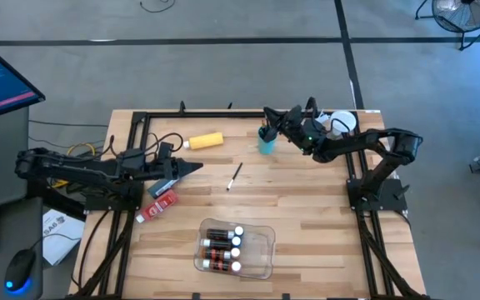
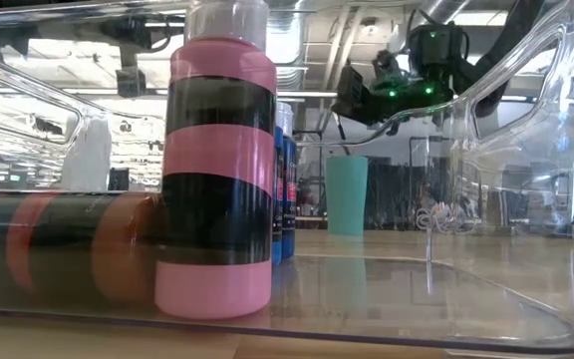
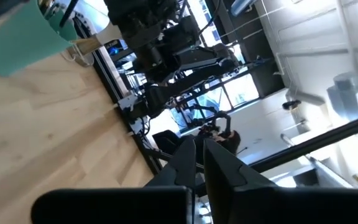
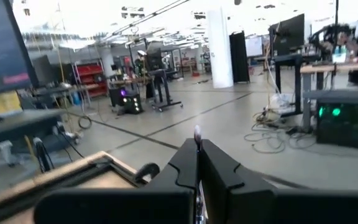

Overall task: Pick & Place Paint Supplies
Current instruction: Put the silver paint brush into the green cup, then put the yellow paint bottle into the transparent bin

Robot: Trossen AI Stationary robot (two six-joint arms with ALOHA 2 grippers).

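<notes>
My right gripper (image 1: 267,115) hangs over the teal cup (image 1: 267,145) at the table's far side, shut on a thin dark paint brush (image 1: 263,129). The brush runs down toward the cup's mouth. Another brush (image 1: 234,177) lies flat on the wood at mid-table. A yellow bottle (image 1: 207,141) lies on its side to the cup's left. A red tube and a dark blue-grey one lie near my left gripper (image 1: 197,167), which is shut, holds nothing and points level toward the table's right edge. Several white-capped bottles (image 1: 222,247) lie in the clear tray (image 1: 261,250). My right gripper pinches the brush's thin handle between its two shut fingers; one end (image 4: 197,132) pokes out past the fingertips. The fingers lie across the handle and come from the table's right side. The brush hangs clear of the table, its lower part toward the cup (image 2: 347,194).
The tray stands at the table's near edge; the low view looks through its wall at a pink-and-black bottle (image 2: 217,170) standing inside it. A black metal frame (image 1: 140,117) borders the far and side edges. Bare wood lies between the cup and the tray.
</notes>
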